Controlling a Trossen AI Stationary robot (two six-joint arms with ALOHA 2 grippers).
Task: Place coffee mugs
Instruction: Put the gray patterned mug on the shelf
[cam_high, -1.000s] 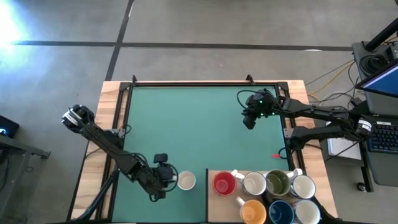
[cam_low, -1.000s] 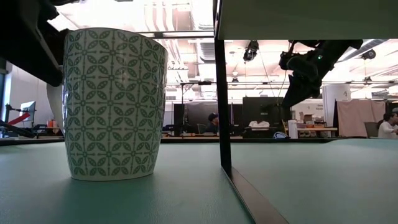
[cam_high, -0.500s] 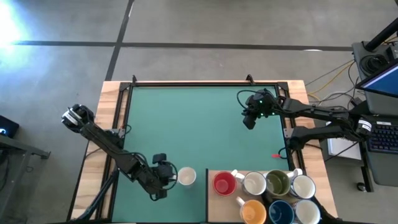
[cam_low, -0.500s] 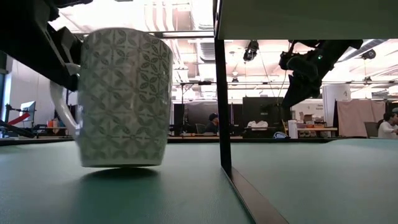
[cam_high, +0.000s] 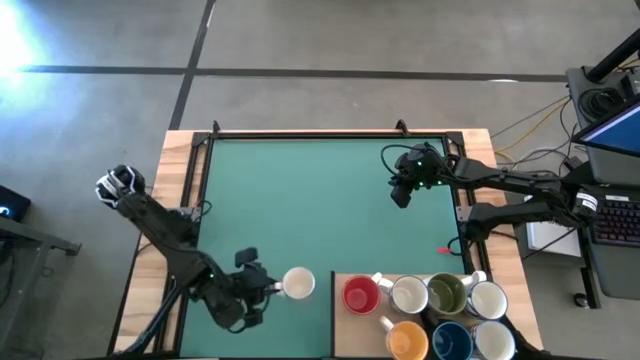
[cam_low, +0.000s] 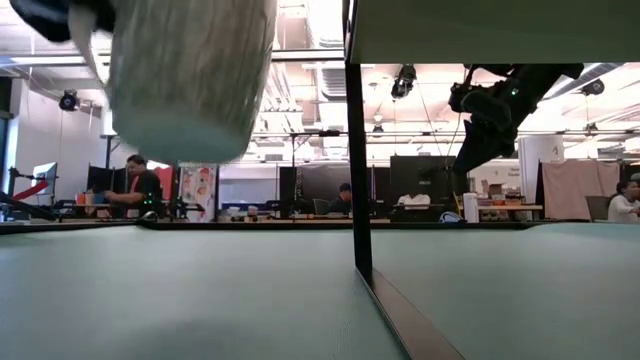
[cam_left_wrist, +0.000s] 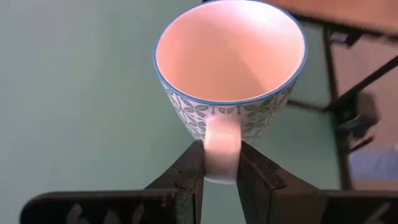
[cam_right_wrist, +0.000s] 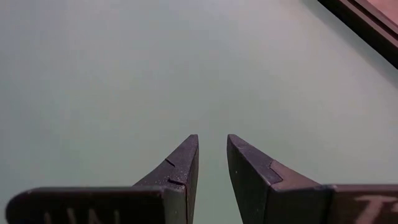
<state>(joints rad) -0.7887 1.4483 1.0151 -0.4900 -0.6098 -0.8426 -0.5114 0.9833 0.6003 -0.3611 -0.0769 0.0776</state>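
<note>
No legible text, label, brand, number or sign in any view.

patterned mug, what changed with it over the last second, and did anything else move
The left gripper, shut on the handle of the patterned mug, has lifted it off the green mat: a second ago it stood on the mat, and now the low view shows it well clear. The left arm rose with it, hardly shifting across the table. The right gripper and the mugs on the shelf stayed put.

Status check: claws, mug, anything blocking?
Left claw shut on patterned mug by its handle, mug off the mat. Right claw waiting over far right of mat, holding nothing. Seven mugs clustered on board, near right.
</note>
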